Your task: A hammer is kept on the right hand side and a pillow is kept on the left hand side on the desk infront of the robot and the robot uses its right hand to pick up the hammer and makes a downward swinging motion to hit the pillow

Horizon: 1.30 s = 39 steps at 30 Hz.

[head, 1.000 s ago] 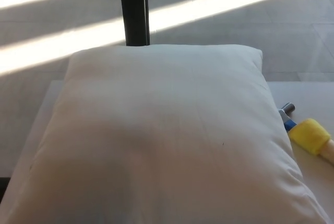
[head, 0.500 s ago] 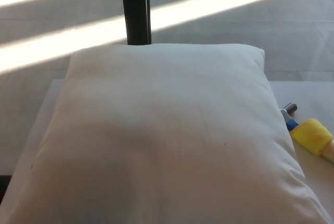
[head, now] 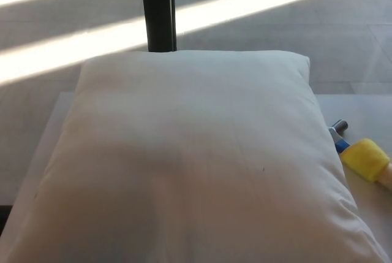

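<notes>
- Four items on my screen, listed left to right; neither robot hand shows anywhere, so I cannot tell whether either is open, closed or holding something.
- Item one: worktop (head: 52,128), pale, only a bare strip showing at the left edge and another at the far right.
- Item two: pillow (head: 190,159), white, lying flat and filling most of the view, its near edge running out of the bottom of the picture. No dent or mark of a strike that I can make out.
- Item three: dark upright post (head: 158,8) behind the pillow's far edge, on a sunlit floor (head: 275,24).
- Item four: hammer (head: 361,156), just beside the pillow's right edge, lying on the worktop. I see a small metal end, a blue section and a yellow block; the rest runs off the right border.
- Step in hand, by my judgement: the pick-up has not begun; the hammer lies ungripped.
- Next move, as I judge it: bring the right hand in from the right, settle it over the hammer's handle beyond the yellow block, and close before any lift.
</notes>
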{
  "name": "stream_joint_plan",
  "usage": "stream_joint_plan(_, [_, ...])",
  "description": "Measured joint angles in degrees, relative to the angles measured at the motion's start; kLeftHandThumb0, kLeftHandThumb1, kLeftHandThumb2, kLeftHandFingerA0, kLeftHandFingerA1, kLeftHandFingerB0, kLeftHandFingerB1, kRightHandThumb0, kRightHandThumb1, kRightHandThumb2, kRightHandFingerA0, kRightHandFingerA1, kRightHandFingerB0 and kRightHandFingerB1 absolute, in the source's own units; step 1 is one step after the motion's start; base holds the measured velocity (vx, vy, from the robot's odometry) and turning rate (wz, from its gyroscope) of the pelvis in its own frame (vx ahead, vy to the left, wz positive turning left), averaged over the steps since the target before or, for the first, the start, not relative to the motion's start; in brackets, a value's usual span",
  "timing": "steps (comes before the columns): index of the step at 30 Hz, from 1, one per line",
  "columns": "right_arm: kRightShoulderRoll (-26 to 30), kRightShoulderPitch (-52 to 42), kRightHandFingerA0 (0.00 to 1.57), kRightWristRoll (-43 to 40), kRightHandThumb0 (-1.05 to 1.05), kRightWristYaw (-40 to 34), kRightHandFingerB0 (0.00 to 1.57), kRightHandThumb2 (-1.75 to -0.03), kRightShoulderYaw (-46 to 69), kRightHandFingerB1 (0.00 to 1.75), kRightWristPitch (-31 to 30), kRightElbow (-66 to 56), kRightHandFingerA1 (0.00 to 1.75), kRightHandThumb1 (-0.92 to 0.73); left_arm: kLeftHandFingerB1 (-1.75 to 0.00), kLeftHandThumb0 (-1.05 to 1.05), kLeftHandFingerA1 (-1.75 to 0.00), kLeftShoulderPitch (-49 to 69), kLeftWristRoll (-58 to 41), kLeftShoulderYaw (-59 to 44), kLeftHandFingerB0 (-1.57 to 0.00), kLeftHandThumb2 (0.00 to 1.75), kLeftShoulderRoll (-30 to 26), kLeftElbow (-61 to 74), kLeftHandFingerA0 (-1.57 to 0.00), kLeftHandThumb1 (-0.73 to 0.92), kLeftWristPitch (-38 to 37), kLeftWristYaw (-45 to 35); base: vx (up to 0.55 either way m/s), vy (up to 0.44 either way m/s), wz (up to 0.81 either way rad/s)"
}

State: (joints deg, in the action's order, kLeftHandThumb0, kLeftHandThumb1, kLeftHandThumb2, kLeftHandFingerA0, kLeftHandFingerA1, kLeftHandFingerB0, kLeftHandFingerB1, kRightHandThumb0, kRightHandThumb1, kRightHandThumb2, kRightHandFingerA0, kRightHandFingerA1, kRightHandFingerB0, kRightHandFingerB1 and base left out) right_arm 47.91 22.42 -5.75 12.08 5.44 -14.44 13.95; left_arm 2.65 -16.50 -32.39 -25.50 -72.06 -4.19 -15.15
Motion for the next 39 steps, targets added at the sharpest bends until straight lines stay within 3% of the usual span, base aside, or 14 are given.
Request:
stream_joint_plan(1, [0.00,1.20,0.06,0.84,-0.76,0.28,0.20,-0.62,-1.14,0.28,-0.09,1.33,0.36,-0.68,-0.49,-0.57,-0.57,0.03,0.09,0.30,-0.55,0.61,-0.01,0.09,-0.65,0.71,-0.10,0.02,0.00,0.000,0.00])
stream_joint_plan(2, [-0.01,2.41,0.06,1.61,-0.76,0.50,0.20,-0.62,-2.33,0.28,-0.16,2.69,0.36,-0.68,-0.49,-0.57,-0.57,0.05,0.13,0.45,-0.55,0.61,-0.01,0.14,-0.65,0.71,-0.21,0.03,0.00,0.000,0.00])
stream_joint_plan(3, [-0.01,3.18,0.03,2.15,-0.76,0.64,0.11,-0.90,-3.17,0.41,-0.16,3.62,0.39,-0.53,-0.49,-0.57,-0.57,0.06,0.13,0.48,-0.54,0.61,-0.02,0.12,-0.65,0.71,-0.29,0.02,0.00,0.000,0.00])
stream_joint_plan(4, [-0.02,4.46,0.08,3.20,-0.72,0.95,0.20,-0.60,-4.86,0.29,-0.16,5.36,0.37,-0.67,-0.51,-0.56,-0.59,0.07,0.13,0.53,-0.56,0.61,-0.02,0.11,-0.67,0.70,-0.37,0.02,0.00,0.000,0.00])
stream_joint_plan(5, [-0.03,5.10,0.03,3.83,-0.37,1.14,0.00,-0.98,-5.77,0.47,-0.17,6.40,0.53,-0.37,-0.50,-0.56,-0.59,0.10,0.12,0.53,-0.57,0.61,-0.02,0.13,-0.67,0.71,-0.44,0.00,0.00,0.000,0.00])
stream_joint_plan(6, [-0.04,5.79,0.03,4.58,-0.38,1.37,0.00,-0.98,-7.04,0.47,-0.12,7.65,0.53,-0.37,-0.49,-0.57,-0.58,0.19,0.11,0.53,-0.58,0.61,-0.01,0.16,-0.70,0.71,-0.54,0.00,0.00,0.000,0.00])
stream_joint_plan(7, [-0.06,6.28,0.06,5.34,-0.76,1.58,0.17,-0.87,-8.20,0.42,-0.08,8.84,0.45,-0.53,-0.50,-0.58,-0.60,0.26,0.14,0.63,-0.59,0.61,-0.01,0.17,-0.72,0.70,-0.65,0.02,0.00,0.000,0.00])
stream_joint_plan(11, [-0.72,7.76,0.10,8.60,-0.77,2.25,0.22,-0.88,-13.61,0.43,0.93,13.77,0.48,-0.52,-0.50,-0.57,-0.60,0.36,0.30,1.26,-0.51,0.61,-0.01,0.02,-0.64,0.71,-0.83,0.41,0.00,0.000,0.00])
stream_joint_plan(19, [-4.79,11.67,0.09,14.62,-0.76,2.45,0.22,-0.87,-20.83,0.44,3.99,22.07,0.49,-0.52,-0.54,-0.57,-0.64,0.45,0.33,1.69,-0.60,0.61,-0.01,-0.12,-0.73,0.69,-1.50,0.56,0.00,0.000,0.00])
stream_joint_plan(39, [-13.94,25.11,0.12,27.56,-0.73,0.68,0.21,-0.88,-30.61,0.43,7.76,40.68,0.50,-0.53,-0.49,-0.59,-0.59,1.76,0.64,3.53,-0.55,0.62,-0.15,-0.81,-0.74,0.73,-2.27,1.74,0.00,0.000,0.00])
